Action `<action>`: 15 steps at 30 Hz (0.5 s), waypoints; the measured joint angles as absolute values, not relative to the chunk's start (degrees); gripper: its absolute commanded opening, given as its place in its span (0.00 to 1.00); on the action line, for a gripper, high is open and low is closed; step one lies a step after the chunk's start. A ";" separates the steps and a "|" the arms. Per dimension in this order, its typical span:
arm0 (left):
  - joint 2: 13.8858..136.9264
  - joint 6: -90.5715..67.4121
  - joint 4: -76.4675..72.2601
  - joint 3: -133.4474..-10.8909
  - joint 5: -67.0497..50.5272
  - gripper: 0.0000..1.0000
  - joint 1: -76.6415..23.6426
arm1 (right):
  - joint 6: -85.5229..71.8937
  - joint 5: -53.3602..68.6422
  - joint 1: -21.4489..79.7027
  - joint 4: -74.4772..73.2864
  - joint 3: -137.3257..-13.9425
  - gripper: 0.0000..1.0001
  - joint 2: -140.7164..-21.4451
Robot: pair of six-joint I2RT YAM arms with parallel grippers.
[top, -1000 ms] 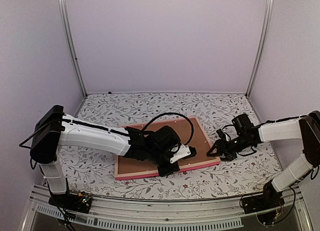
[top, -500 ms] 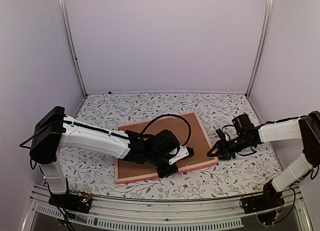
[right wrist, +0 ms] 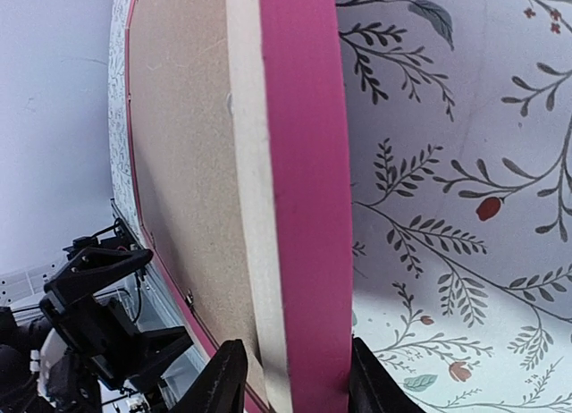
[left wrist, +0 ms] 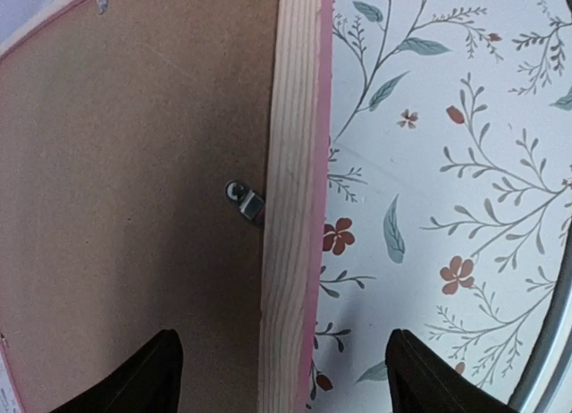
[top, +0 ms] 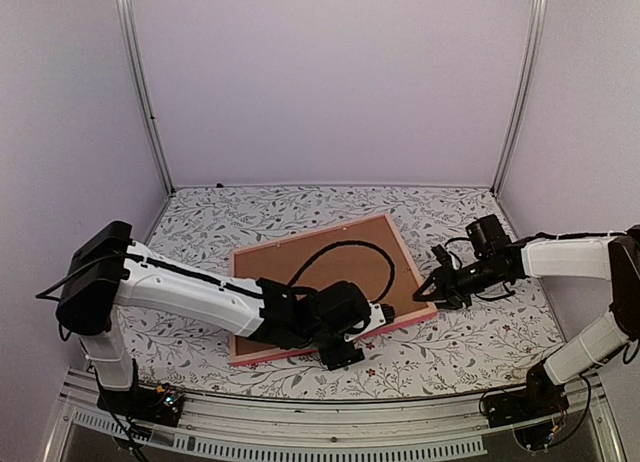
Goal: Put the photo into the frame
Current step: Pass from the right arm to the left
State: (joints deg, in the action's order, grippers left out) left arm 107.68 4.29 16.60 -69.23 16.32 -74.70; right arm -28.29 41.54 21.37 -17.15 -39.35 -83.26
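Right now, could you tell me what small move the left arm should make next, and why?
Probably lift the left gripper clear of the frame: its jaws stand open astride the near edge, and the right gripper grips the right edge.

frame (right wrist: pixel 304 163) on table (top: pixel 480 352), left hand (left wrist: pixel 286 377) at front, right hand (right wrist: pixel 295 377) right

No legible text, labels, numbers or signs anywhere

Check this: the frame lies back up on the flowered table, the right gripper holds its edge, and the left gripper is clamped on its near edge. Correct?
No. The left gripper is open: the left wrist view shows its fingers wide apart, one on each side of the near edge of the frame. The rest is right.
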 measured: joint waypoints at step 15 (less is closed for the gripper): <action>115.24 6.31 15.07 -70.24 44.82 0.81 -77.38 | -29.47 45.04 21.39 -20.01 -41.76 0.44 -79.59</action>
